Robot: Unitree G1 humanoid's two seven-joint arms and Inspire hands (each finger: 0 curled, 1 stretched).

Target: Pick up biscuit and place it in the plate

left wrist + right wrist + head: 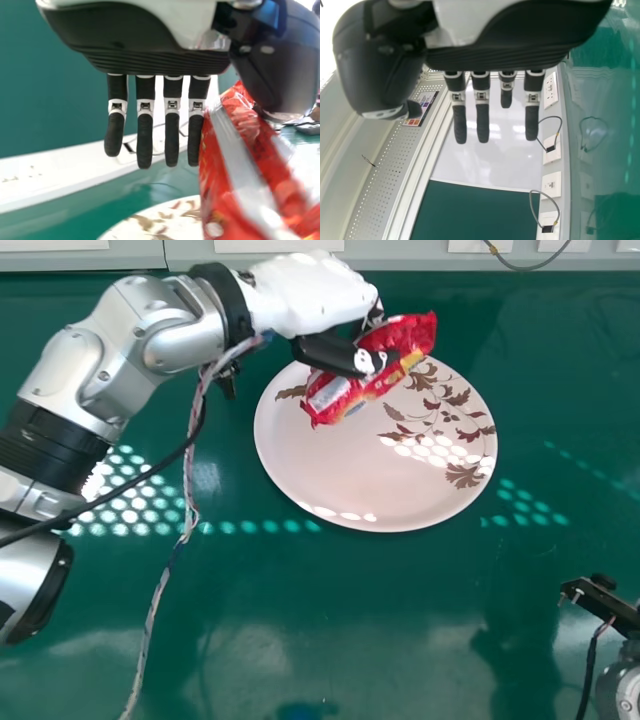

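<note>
In the head view my left hand [338, 352] is over the upper left part of the plate [330, 490], its thumb and fingers pinching the red biscuit packet [372, 368]. The packet is tilted and covers part of the plate's far side. In the left wrist view the left hand [172, 135] holds the biscuit packet [235, 165] between thumb and fingers, with the patterned plate [170, 220] beyond. My right hand [482, 120] has its fingers straight in the right wrist view, holding nothing.
The green table [380, 610] surrounds the plate, with light spots on it. A cable hangs along my left arm. Part of my right arm [622, 685] is at the lower right. Wall sockets [551, 185] line a panel in the right wrist view.
</note>
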